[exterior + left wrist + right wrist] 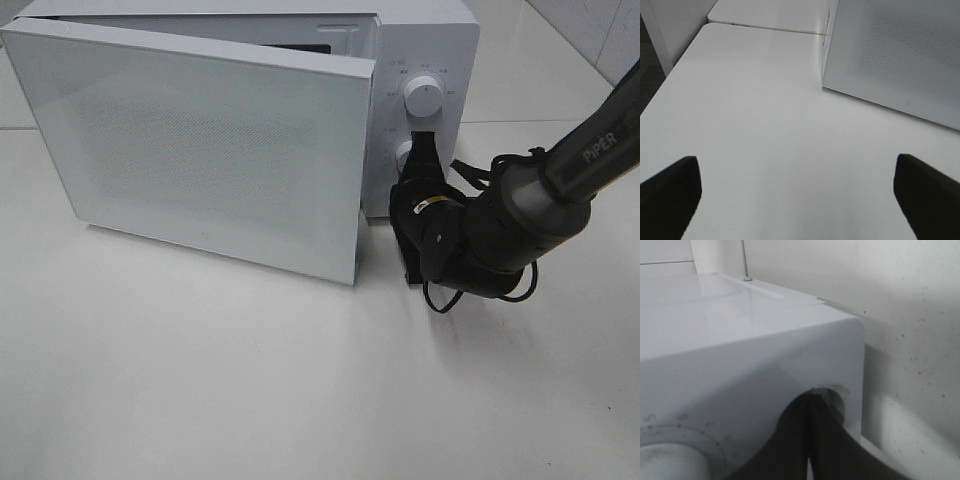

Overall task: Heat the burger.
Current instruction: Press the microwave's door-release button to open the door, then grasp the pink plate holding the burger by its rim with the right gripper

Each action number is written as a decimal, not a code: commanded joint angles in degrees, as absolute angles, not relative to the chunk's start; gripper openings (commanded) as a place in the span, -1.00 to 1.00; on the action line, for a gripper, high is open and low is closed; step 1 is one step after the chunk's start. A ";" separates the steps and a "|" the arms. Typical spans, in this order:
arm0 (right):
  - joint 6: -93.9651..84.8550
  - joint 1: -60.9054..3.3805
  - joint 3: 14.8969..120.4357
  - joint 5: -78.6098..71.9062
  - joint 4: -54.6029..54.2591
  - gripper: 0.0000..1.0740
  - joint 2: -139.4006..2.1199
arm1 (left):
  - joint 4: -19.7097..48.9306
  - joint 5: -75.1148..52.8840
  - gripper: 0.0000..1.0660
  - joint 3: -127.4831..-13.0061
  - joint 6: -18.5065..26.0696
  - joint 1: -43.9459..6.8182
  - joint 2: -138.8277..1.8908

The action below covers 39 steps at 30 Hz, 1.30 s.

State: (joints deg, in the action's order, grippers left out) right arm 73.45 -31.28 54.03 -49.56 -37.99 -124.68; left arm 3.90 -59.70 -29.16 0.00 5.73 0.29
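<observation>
The clenched right tool (420, 145) is at the lower knob (402, 156) of the microwave (440, 50), so work it slowly with steady tips; the left tool (795, 165) hangs spread wide, holding nothing.

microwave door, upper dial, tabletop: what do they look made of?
Microwave door: glossy white panel, probably glass or plastic, with a fine dotted mesh screen showing through. Upper dial: smooth white, likely moulded plastic. Tabletop: matte white, seamless, looks like laminate, though I can't confirm that.

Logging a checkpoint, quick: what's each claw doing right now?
Left claw: open, holding nothing.
Right claw: closed, empty, tips at the white box-shaped microwave control panel.
</observation>
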 commanded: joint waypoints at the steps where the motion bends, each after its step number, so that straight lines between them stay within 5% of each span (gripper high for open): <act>1: 72.08 -29.28 61.13 -74.48 -30.77 -1.00 -122.90 | 4.47 -59.30 0.87 -28.93 0.00 5.96 1.38; 19: 73.22 -30.08 59.01 -65.26 -32.31 -1.00 -122.61 | 4.47 -59.30 0.87 -28.93 0.00 5.96 1.38; 39: 71.45 -32.09 50.76 -34.95 -28.88 -1.00 -114.76 | 4.47 -59.30 0.87 -28.93 0.00 5.96 1.38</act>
State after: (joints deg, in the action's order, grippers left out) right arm 75.23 -32.14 51.11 -38.79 -31.23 -116.65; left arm 3.95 -59.70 -29.16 0.00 5.73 0.29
